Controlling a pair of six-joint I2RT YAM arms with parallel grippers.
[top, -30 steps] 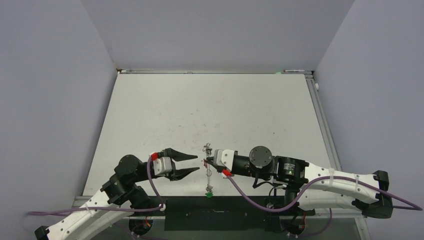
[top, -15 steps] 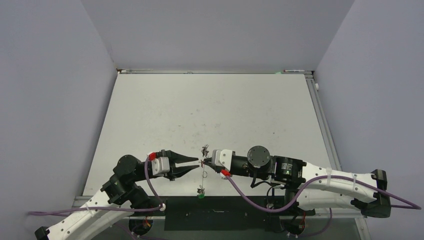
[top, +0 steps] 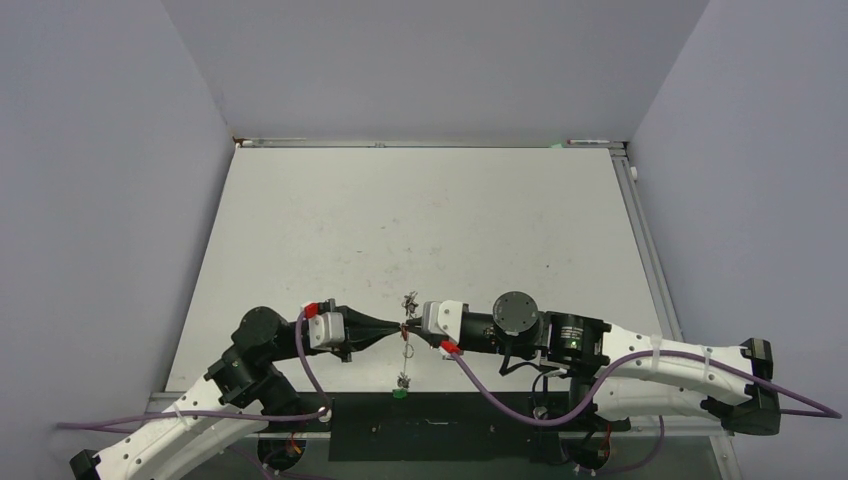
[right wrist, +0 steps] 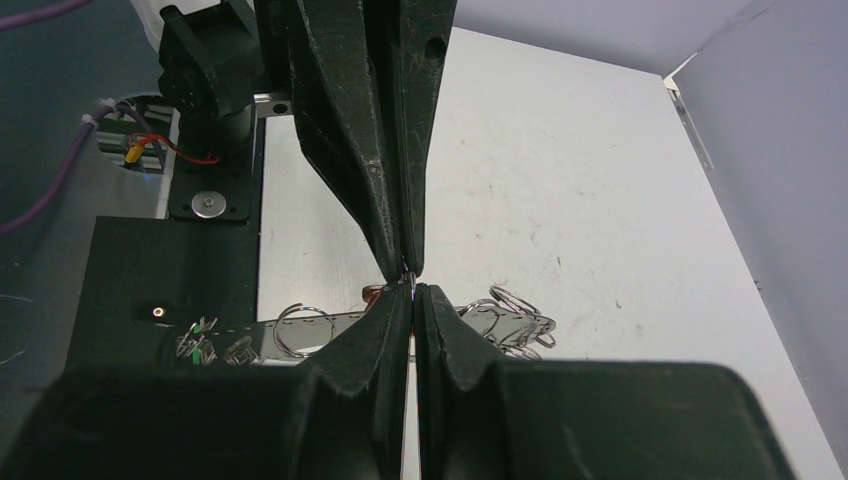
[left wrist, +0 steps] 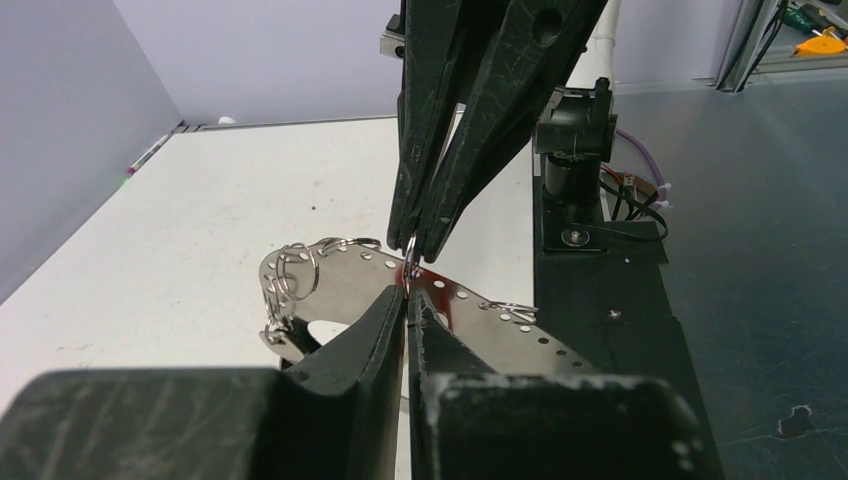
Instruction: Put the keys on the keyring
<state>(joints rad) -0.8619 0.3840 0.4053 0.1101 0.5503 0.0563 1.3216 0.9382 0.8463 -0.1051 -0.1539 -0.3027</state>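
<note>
Two pincers meet tip to tip, well above the near edge of the pale surface (top: 400, 220). The right pincer (top: 412, 328) is clenched on the keyring (top: 405, 352), a broad, flat silvery plate carrying small wire rings, which hangs in the air across the meeting point. The left pincer (top: 398, 327) is clamped shut right against it. I cannot tell whether it nips the same little ring or only touches it. A red tag (left wrist: 427, 282) sits just beside the tips. A green tag (top: 399, 393) dangles at the near end, over the black base plate (top: 440, 425).

I judge the bundle to be light, stiff and slick. It is bare metal, likely to swing and twist when carried, and its rings look too fine to catch except flat between the finger pads. The surest hold, I think, is on a tag or a key's flat head, not on the wire.

Open room lies ahead, toward the far side of the surface. The near edge and base plate crowd me from behind, and walls (top: 100, 200) close both sides.
</note>
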